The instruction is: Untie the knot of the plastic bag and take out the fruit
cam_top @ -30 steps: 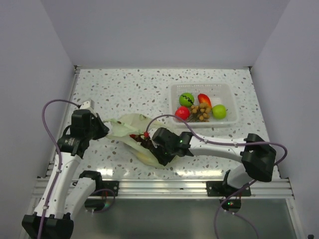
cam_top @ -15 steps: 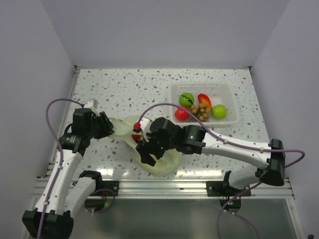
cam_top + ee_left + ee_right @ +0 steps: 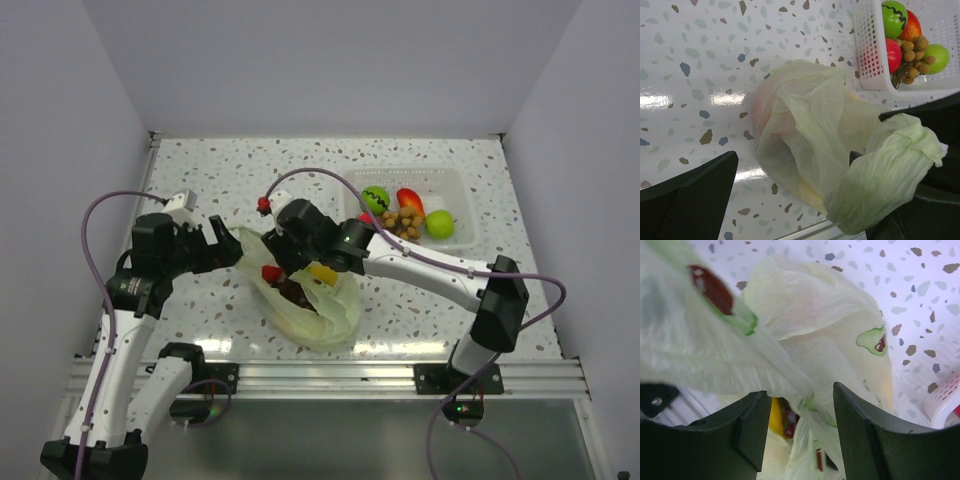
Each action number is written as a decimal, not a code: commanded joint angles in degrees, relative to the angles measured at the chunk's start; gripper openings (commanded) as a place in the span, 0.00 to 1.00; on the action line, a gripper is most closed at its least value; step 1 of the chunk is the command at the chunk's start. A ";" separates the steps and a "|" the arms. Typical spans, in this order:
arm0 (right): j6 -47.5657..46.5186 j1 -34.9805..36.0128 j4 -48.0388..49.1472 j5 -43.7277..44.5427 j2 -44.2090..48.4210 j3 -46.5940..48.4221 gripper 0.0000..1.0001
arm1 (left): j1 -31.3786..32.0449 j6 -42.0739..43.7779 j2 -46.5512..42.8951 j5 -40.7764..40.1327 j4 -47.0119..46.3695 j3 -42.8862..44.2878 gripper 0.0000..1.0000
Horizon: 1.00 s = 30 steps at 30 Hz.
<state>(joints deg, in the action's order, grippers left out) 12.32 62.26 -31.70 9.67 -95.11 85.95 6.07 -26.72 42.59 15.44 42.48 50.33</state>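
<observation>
The speckled table (image 3: 200, 170) carries both arms, reaching in from the near edge toward the middle. Between them lies the pale green plastic bag (image 3: 325, 315), crumpled and slumped, its mouth loose and facing up. I can't pick out the knot in the bunched plastic.

Off to the far right sits a white basket (image 3: 455, 240) with a striped green ball (image 3: 375, 198) and a lime apple (image 3: 439, 224) among its contents.

The left gripper (image 3: 226, 244) stands spread wide just beside the bag's left end. Folds of plastic lie between its fingers, and it clamps nothing.

The right gripper (image 3: 801, 389) hangs over the bag's mouth, its fingers partly apart. A thin fold of film runs through the gap without filling it.

The fruit sits in the bag's mouth: a yellow piece (image 3: 322, 272), a red one (image 3: 270, 272), and a dark purple bunch (image 3: 293, 292).
</observation>
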 commanded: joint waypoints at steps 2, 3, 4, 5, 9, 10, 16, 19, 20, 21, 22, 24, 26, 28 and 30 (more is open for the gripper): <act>-0.10 -2.40 4.90 3.33 -2.97 4.22 0.51 | 0.17 1.93 -0.93 6.17 -2.57 -0.05 0.99; 0.07 -2.75 5.59 3.68 -3.58 4.83 0.45 | 0.26 2.72 -0.84 6.61 -2.92 0.30 1.00; 0.16 -3.28 6.21 3.51 -4.55 5.01 0.42 | 0.61 3.25 -0.84 6.71 -3.02 0.47 1.00; 0.25 -3.55 6.74 3.25 -4.91 5.10 0.37 | 0.70 3.78 -0.84 6.88 -2.93 0.65 1.00; 0.34 -4.60 8.50 3.60 -6.75 6.15 0.10 | 1.76 6.06 -1.10 8.37 -3.10 0.56 1.00; 0.34 -4.78 8.50 3.69 -7.02 6.85 0.04 | 2.10 6.24 -1.02 9.16 -3.54 0.13 1.00; 1.22 -4.78 8.76 1.93 -7.90 7.74 0.00 | 3.25 4.32 -0.93 11.72 -7.93 -3.21 1.00; 2.18 -4.78 9.64 1.49 -7.20 6.77 0.00 | 5.18 -0.16 -0.49 6.72 -11.27 -6.02 1.00; 2.27 -4.78 9.73 1.32 -7.11 6.69 0.00 | 5.88 -1.74 -0.58 5.40 -12.58 -7.94 1.00; 2.45 -4.78 9.82 1.23 -6.76 6.25 0.00 | 7.89 -5.32 -0.49 2.69 -15.21 -8.83 1.00; 2.71 -4.69 9.82 0.97 -6.49 6.07 0.00 | 9.13 -7.10 -0.31 1.45 -16.71 -9.71 1.00; 2.97 -4.69 10.08 0.79 -5.71 5.28 0.00 | 13.94 -12.11 0.83 -3.28 -20.39 -11.74 1.00; 3.06 -4.69 10.17 0.61 -5.18 4.58 0.00 | 16.77 -15.53 2.23 -6.81 -22.34 -13.05 1.00; 2.89 -4.69 9.91 0.87 -4.56 3.52 0.00 | 19.33 -16.78 3.20 -11.65 -23.76 -13.23 0.92; 2.89 -4.78 8.95 1.66 -3.77 2.12 0.00 | 20.38 -18.19 3.64 -15.25 -23.76 -13.85 0.83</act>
<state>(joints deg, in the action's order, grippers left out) 14.35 57.69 -23.94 10.83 -102.67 89.67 24.91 -39.51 46.09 9.23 25.02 36.95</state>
